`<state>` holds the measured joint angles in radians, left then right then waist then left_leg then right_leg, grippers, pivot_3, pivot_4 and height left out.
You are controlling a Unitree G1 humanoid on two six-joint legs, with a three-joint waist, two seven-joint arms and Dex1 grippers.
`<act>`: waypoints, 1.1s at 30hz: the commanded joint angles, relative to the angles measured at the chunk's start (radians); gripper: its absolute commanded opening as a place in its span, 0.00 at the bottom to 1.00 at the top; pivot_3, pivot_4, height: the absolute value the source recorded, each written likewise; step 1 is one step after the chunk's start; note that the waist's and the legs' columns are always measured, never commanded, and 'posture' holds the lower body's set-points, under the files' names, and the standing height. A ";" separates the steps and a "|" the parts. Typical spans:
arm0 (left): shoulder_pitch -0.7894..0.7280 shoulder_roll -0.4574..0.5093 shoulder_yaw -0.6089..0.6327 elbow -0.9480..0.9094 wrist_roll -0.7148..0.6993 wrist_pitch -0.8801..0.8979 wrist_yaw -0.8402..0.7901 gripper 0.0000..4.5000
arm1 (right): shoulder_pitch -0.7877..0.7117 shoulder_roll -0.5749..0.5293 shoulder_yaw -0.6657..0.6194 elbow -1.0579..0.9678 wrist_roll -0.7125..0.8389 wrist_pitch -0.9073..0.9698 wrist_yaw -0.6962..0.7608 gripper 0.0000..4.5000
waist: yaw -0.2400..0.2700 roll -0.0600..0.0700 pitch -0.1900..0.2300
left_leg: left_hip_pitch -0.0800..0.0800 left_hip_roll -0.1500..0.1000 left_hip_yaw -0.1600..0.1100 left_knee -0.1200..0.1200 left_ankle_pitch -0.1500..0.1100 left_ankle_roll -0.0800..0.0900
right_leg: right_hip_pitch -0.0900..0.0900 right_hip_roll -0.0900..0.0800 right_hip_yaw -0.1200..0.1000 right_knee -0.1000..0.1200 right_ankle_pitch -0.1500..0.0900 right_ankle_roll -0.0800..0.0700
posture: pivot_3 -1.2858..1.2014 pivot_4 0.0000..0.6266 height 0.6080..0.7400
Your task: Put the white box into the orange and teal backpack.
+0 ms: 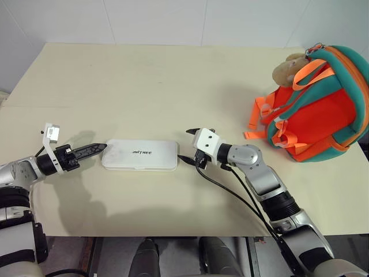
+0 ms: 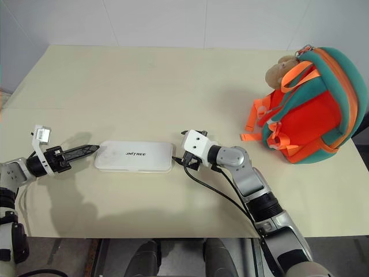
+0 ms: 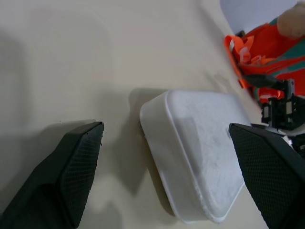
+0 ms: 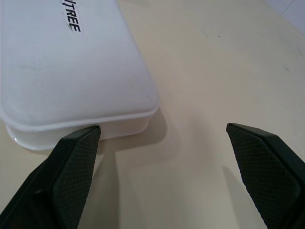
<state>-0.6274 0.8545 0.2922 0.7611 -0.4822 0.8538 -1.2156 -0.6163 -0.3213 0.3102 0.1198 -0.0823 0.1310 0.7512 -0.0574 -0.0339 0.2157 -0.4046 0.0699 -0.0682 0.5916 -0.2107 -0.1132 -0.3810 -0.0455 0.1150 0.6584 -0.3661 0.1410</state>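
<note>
Support surface: cream table point(image 1: 144, 86), matte, set against a white wall along its far edge. Two items lie directly on it. White box point(image 1: 140, 154): flat, lid up with dark lettering, long side parallel to the near edge, in the near-centre area. Orange and teal backpack point(image 1: 320, 107): at the far right corner, lying on its side, orange straps trailing onto the tabletop toward the centre. Box and backpack well apart.

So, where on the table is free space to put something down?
Bare table lies behind the white box, and between that box and the orange and teal backpack. It is crowded at the box ends, where the left tool and right tool stand open.
</note>
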 commanded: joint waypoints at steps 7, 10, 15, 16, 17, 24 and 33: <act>-0.031 0.047 -0.112 0.005 0.027 0.087 -0.112 1.00 | -0.015 0.003 -0.008 -0.042 0.023 -0.041 0.027 1.00 | 0.000 0.000 0.000 | 0.000 0.000 0.000 0.000 0.000 0.000 | 0.000 0.000 0.000 0.000 0.000 0.000 | 0.52 0.24 1.00; -0.048 0.051 -0.146 0.011 0.037 0.108 -0.138 1.00 | -0.017 0.006 -0.008 -0.037 0.027 -0.053 0.033 1.00 | 0.000 0.000 0.000 | 0.000 0.000 0.000 0.000 0.000 0.000 | 0.000 0.000 0.000 0.000 0.000 0.000 | 0.52 0.24 1.00; -0.082 0.050 -0.175 0.032 0.052 0.104 -0.167 1.00 | -0.019 0.007 -0.009 -0.027 0.032 -0.090 0.041 1.00 | 0.000 0.000 0.000 | 0.000 0.000 0.000 0.000 0.000 0.000 | 0.000 0.000 0.000 0.000 0.000 0.000 | 0.52 0.24 1.00; -0.086 0.051 -0.182 0.037 0.056 0.102 -0.176 1.00 | -0.019 0.008 -0.009 -0.026 0.032 -0.093 0.042 1.00 | 0.000 0.000 0.000 | 0.000 0.000 0.000 0.000 0.000 0.000 | 0.000 0.000 0.000 0.000 0.000 0.000 | 0.52 0.24 1.00; -0.093 0.050 -0.184 0.045 0.059 0.096 -0.181 1.00 | -0.019 0.007 -0.010 -0.024 0.032 -0.096 0.042 1.00 | 0.000 0.000 0.000 | 0.000 0.000 0.000 0.000 0.000 0.000 | 0.000 0.000 0.000 0.000 0.000 0.000 | 0.52 0.24 1.00; -0.114 0.048 -0.222 0.047 0.073 0.044 -0.265 1.00 | -0.009 0.000 -0.016 -0.030 0.035 -0.106 0.048 1.00 | 0.000 0.000 0.000 | 0.000 0.000 0.000 0.000 0.000 0.000 | 0.000 0.000 0.000 0.000 0.000 0.000 | 0.52 0.24 1.00; -0.128 0.031 -0.231 0.053 0.074 0.053 -0.280 0.54 | 0.006 -0.009 -0.020 -0.054 0.042 -0.100 0.045 1.00 | 0.000 0.000 0.000 | 0.000 0.000 0.000 0.000 0.000 0.000 | 0.000 0.000 0.000 -0.001 0.000 0.000 | 0.52 0.24 1.00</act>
<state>-0.7387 0.8830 0.0583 0.8126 -0.4076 0.9066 -1.4819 -0.6157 -0.3237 0.3064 0.1139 -0.0498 0.0419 0.7945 -0.0572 -0.0339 0.2158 -0.4048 0.0698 -0.0685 0.5913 -0.2107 -0.1134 -0.3810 -0.0455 0.1148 0.6578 -0.3661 0.1410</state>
